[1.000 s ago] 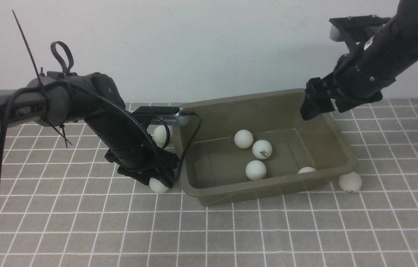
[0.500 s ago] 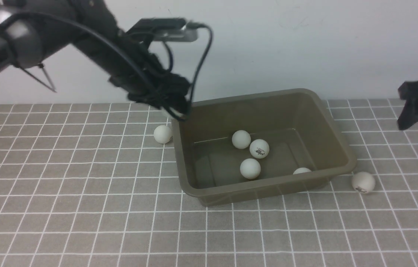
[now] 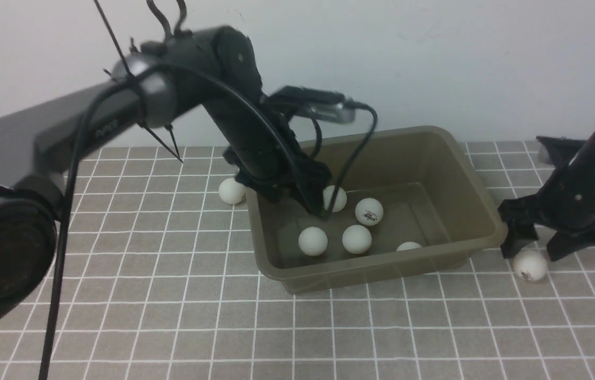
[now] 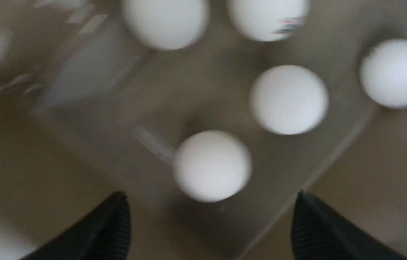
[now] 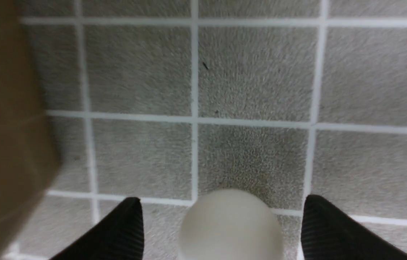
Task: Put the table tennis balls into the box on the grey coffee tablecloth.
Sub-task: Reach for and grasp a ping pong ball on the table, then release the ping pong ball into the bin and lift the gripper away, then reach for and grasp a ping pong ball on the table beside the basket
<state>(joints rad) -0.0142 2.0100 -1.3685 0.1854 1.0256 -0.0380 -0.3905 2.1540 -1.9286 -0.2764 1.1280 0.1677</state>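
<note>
The black left gripper (image 4: pixel 210 222) is hovering spread above the olive-brown plastic box (image 3: pixel 380 268), where five white plastic balls (image 3: pixel 356 239) are lying. The black right gripper (image 5: pixel 223 225), also spread, is standing around a white ball (image 3: pixel 530 265) on the grey grid-printed tablecloth (image 3: pixel 381 327).

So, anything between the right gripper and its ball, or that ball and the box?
Nothing visible between the right gripper and the ball; the box's raised near wall stands in the ball's way.
</note>
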